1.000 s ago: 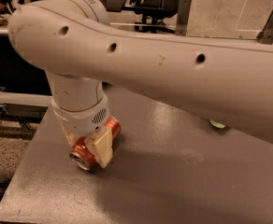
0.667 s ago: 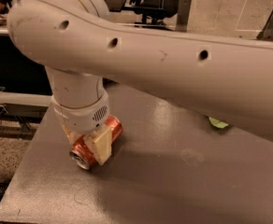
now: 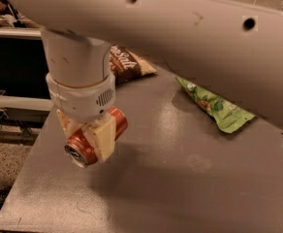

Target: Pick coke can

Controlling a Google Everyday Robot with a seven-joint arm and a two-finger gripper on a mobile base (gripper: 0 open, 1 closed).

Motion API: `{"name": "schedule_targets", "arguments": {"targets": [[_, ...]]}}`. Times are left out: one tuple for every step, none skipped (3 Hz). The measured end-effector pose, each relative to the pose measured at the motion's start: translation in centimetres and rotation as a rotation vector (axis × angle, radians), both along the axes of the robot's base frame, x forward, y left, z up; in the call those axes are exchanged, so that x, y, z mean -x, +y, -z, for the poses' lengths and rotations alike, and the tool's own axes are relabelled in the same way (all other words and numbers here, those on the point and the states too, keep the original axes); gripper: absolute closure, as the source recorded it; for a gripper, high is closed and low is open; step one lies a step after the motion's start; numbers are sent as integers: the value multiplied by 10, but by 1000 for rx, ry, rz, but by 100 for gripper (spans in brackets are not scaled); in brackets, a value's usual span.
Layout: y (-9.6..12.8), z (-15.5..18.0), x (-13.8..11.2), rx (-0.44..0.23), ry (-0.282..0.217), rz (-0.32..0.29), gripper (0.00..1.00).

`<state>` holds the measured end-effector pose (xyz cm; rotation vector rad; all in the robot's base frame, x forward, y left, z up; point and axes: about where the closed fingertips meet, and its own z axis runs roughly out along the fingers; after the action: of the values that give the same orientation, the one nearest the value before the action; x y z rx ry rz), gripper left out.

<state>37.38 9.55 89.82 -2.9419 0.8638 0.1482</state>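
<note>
The coke can (image 3: 86, 147) is a small red can with a silver end facing me, lying sideways between my fingers. My gripper (image 3: 86, 137) hangs from the white wrist at the left of the camera view and is shut on the can, one cream finger (image 3: 104, 136) across its side. The can is lifted off the grey table (image 3: 180, 188).
A brown snack bag (image 3: 127, 64) lies at the table's back, partly behind my wrist. A green snack bag (image 3: 214, 106) lies at the right. My big white arm (image 3: 180, 38) spans the top of the view. The table's left edge is to the left of the gripper.
The arm has risen with the can held in the gripper, lifting it off the table. Both snack bags have come into view.
</note>
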Motion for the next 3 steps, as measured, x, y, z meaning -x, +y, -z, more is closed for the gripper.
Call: {"name": "schedule_targets", "arguments": {"targets": [[3,-38,9,-52,3,-31,100],[9,-64,14,-97,-2,-56,100],[20,-75,14,-147,-49,-54,100]]}}
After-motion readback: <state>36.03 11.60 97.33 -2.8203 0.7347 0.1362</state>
